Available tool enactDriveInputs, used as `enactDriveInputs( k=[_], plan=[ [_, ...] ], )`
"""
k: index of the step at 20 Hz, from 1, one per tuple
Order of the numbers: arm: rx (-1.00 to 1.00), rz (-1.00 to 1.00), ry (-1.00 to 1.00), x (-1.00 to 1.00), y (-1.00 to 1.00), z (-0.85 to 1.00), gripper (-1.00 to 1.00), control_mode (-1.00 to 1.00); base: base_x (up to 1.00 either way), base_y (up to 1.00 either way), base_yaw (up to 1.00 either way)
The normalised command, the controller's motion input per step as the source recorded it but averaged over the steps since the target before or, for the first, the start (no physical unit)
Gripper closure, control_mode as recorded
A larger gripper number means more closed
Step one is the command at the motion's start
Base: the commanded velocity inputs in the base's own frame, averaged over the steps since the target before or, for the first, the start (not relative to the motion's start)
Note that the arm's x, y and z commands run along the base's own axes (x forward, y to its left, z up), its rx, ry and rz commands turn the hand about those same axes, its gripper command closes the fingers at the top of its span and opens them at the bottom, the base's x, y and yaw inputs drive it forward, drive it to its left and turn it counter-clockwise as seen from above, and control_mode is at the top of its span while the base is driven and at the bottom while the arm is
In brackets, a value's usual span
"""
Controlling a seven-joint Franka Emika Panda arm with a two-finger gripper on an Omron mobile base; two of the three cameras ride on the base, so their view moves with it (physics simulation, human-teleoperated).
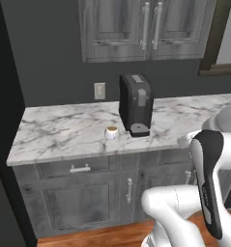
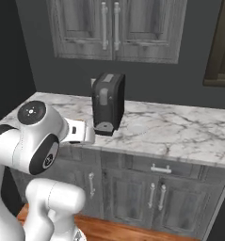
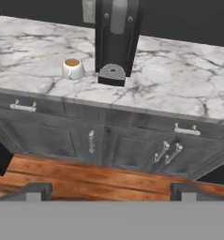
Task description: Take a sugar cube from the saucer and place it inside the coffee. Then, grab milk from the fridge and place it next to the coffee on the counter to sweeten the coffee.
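The robot's fingers [image 3: 111,190] stand spread as wide as they go and hold nothing; in the hand view their two dark tips rise at the bottom, well apart from each other. They hang out in front of the cabinets, short of the desk [image 3: 33,61] and well away from everything on it.

The first thing wanted is the sugar cube on the saucer [image 3: 156,73]. From the fingers, the saucer lies ahead, up on the marble desk and a little to the right of their centre line, just right of the black coffee machine [image 3: 117,37]. It is a flat, pale, round plate, so it has no long axis to line up with (the cube itself is too small to make out here).

The coffee [image 3: 72,68], a squat white cup with brown liquid at the top, sits ahead and to the left of the fingers, on the far side of the machine from the saucer. Cup and saucer are apart, with the machine's base between them.

As a judgement, nothing of the task looks done yet: the coming move is a reach forward and slightly right, over the desk's front edge, down to the saucer.
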Motion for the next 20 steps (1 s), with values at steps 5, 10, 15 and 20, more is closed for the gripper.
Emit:
enactDriveInputs(
  k=[5,10,15,20],
  plan=[
    [0.0,0.0,0.0,0.0,0.0,0.0,-1.0,1.0,-0.46,-0.27,0.32],
    [0.0,0.0,0.0,0.0,0.0,0.0,-1.0,1.0,-0.42,-0.35,0.45],
    [0.0,0.0,0.0,0.0,0.0,0.0,-1.0,1.0,-0.51,-0.66,0.58],
    [0.0,0.0,0.0,0.0,0.0,0.0,-1.0,1.0,-0.48,-0.56,0.81]
  ],
)
